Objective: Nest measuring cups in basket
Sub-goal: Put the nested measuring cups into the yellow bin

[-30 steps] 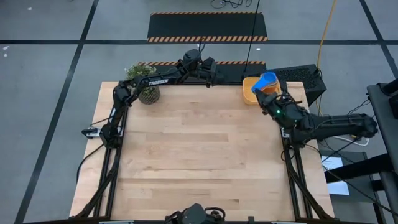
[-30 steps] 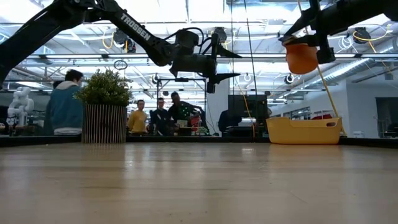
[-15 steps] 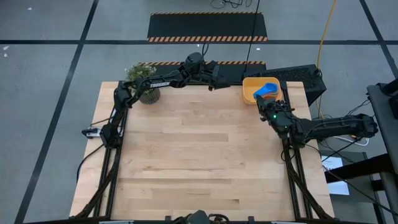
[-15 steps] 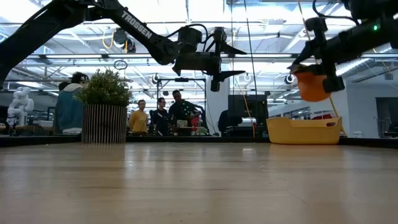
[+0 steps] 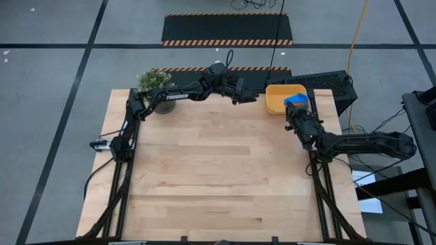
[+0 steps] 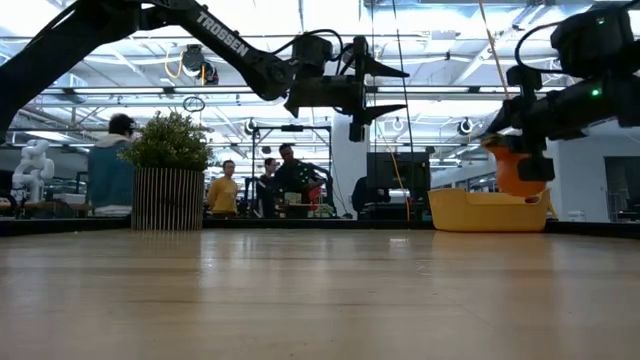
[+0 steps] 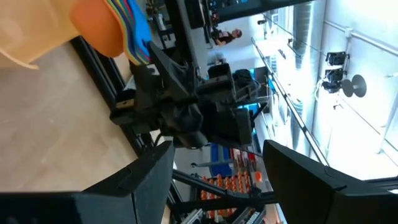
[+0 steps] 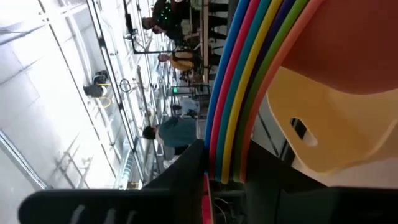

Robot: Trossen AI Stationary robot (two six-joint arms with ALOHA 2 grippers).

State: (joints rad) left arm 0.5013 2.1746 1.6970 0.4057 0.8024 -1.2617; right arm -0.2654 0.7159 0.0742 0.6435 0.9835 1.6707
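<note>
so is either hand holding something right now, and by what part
The right hand holds the nested measuring cups by their stacked handles, over the basket. The left hand is open and empty.

Smooth plastic basket (image 5: 275,99) — matt wood table (image 5: 204,170).

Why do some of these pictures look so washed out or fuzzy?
Low view: bright ceiling lights backlight the arms, so the left gripper reads as a silhouette. Right wrist view: the stacked measuring cups sit so close they blur, and the ceiling lights glare white. High view: even light, soft shadows on the table.
</note>
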